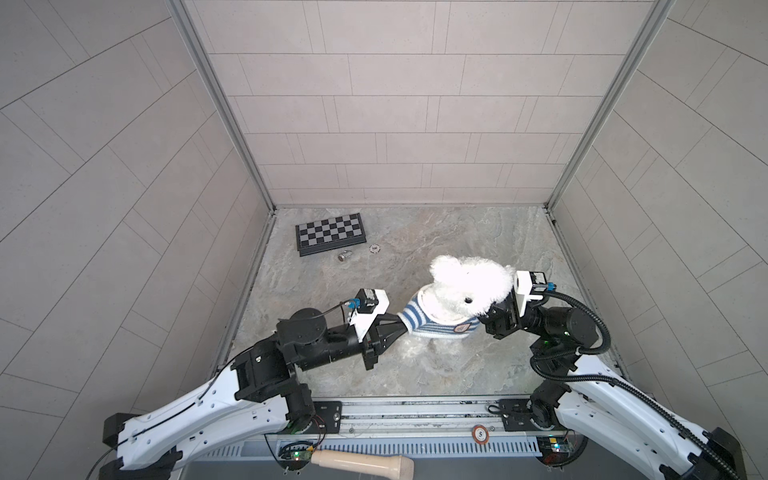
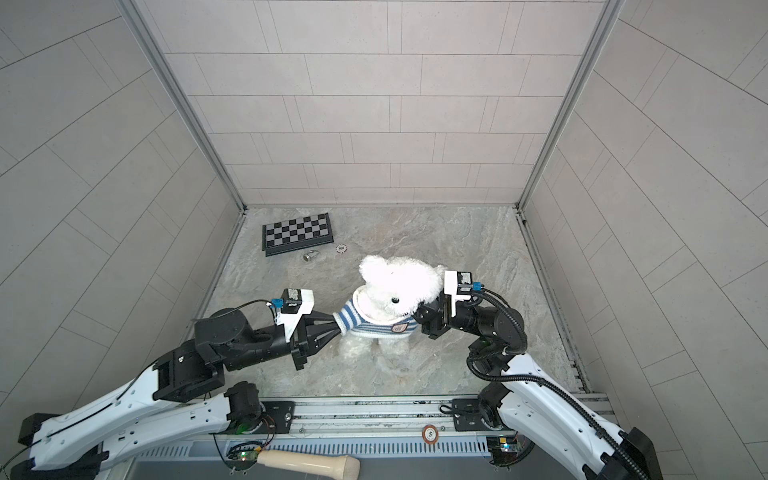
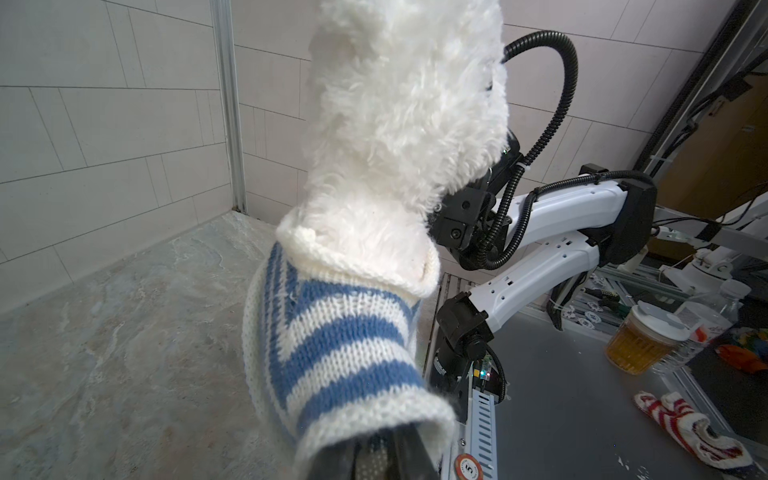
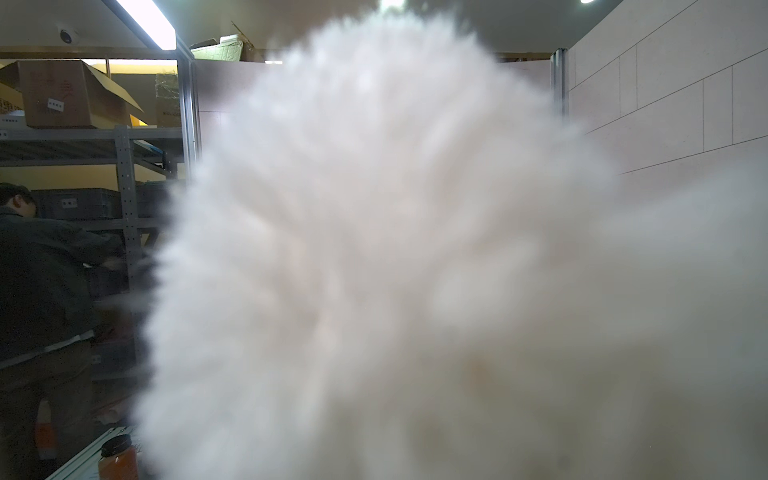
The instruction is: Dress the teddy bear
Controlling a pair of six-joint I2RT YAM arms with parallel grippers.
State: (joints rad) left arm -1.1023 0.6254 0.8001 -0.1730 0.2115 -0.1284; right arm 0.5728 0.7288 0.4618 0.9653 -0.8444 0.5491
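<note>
**Bear upright in its striped shirt, one gripper at each side**

The teddy bear (image 1: 465,286) (image 2: 399,282) is upright on the stone table (image 1: 457,374), a little right of the middle and nearer the front edge than the back wall. Its dark nose faces the front. It wears a blue-and-white striped shirt (image 1: 440,328) (image 3: 332,332). The white collar sits around its neck and a small round badge (image 1: 460,328) is on the chest. Its legs below the hem blur into the pale stone.

The left gripper (image 1: 400,323) (image 2: 334,323) reaches in level from the left. Its fingers (image 3: 399,453) are pushed into the cuff of the shirt's sleeve (image 1: 409,318), which stretches out toward them. The knit covers the tips, so it cannot be told whether they are parted or pinching anything.

The right gripper (image 1: 486,320) (image 3: 453,220) presses in from the other side, under the bear's head. Its fingers are closed and buried in the fur. What they pinch is hidden, and its wrist view shows only blurred white fur (image 4: 374,249).

At the back left corner lies a chessboard (image 1: 330,233). Just in front of it are a poker chip (image 1: 375,248) and a small metal piece (image 1: 343,256), all well apart from the bear.
</note>
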